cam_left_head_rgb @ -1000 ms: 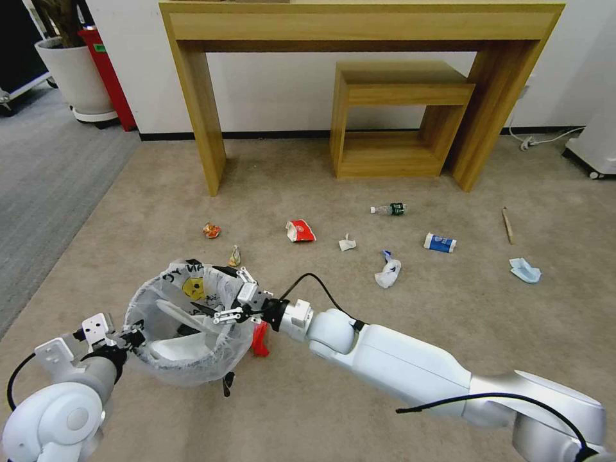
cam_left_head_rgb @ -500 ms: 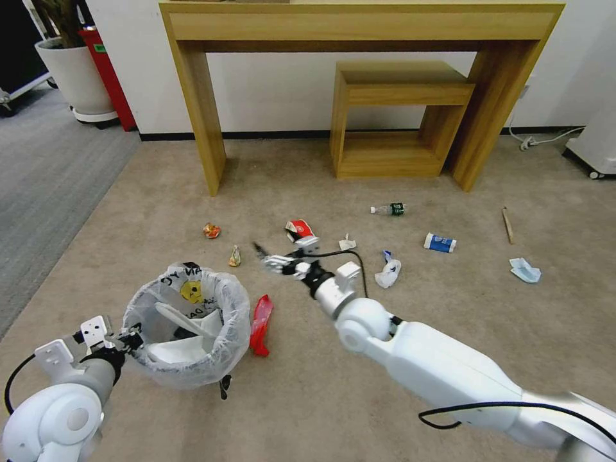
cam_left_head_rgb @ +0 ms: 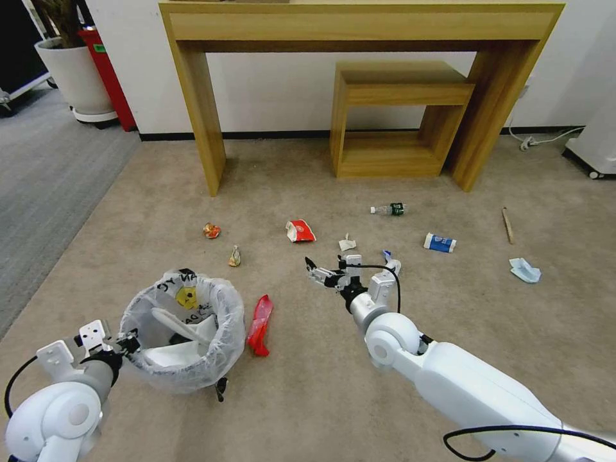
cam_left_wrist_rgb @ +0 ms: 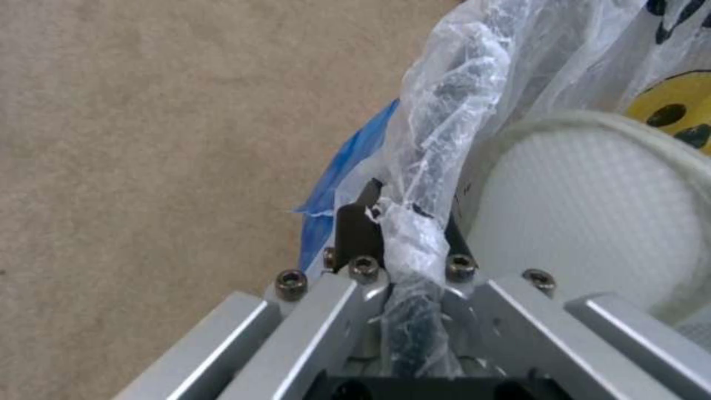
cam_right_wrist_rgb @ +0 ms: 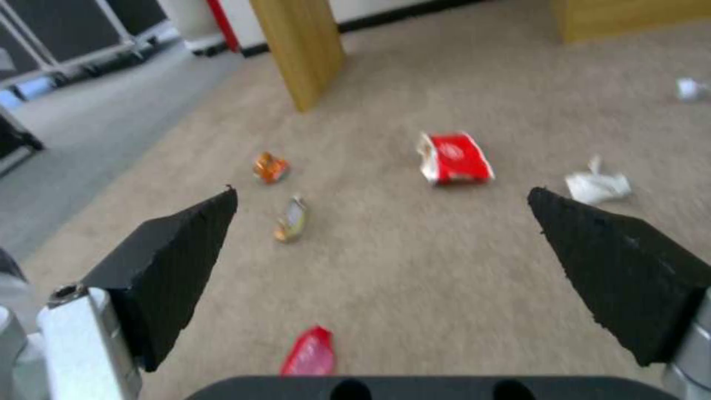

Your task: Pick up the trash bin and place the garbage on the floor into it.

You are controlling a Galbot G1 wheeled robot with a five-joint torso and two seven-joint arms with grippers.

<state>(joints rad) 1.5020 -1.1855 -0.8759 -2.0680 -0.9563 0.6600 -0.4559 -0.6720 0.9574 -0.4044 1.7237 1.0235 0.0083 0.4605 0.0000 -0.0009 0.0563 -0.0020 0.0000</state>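
The trash bin (cam_left_head_rgb: 183,330), black with a crinkly white bag, stands on the beige floor (cam_left_head_rgb: 308,398) at the near left. My left gripper (cam_left_head_rgb: 122,341) is shut on its bagged rim (cam_left_wrist_rgb: 415,183). White slippers (cam_left_head_rgb: 173,346) lie inside it. My right gripper (cam_left_head_rgb: 323,272) hovers open and empty (cam_right_wrist_rgb: 385,239) over the carpet to the right of the bin. Garbage lies scattered: a red plastic bag (cam_left_head_rgb: 260,316) beside the bin, a red-white wrapper (cam_left_head_rgb: 299,230), an orange wrapper (cam_left_head_rgb: 212,230), a gold wrapper (cam_left_head_rgb: 235,256), crumpled paper (cam_left_head_rgb: 347,243), a bottle (cam_left_head_rgb: 389,209), a carton (cam_left_head_rgb: 439,242), a stick (cam_left_head_rgb: 507,224) and a blue mask (cam_left_head_rgb: 525,270).
A tall wooden table (cam_left_head_rgb: 359,25) and a low wooden stool (cam_left_head_rgb: 398,122) stand against the far wall. A potted plant (cam_left_head_rgb: 70,70) and grey carpet (cam_left_head_rgb: 45,173) are at the far left. A white unit (cam_left_head_rgb: 593,147) with a cable sits far right.
My right arm swung from the bin's rim out to the right, and its gripper is now over open carpet. The red bag stays on the floor beside the bin. The left gripper keeps its hold.
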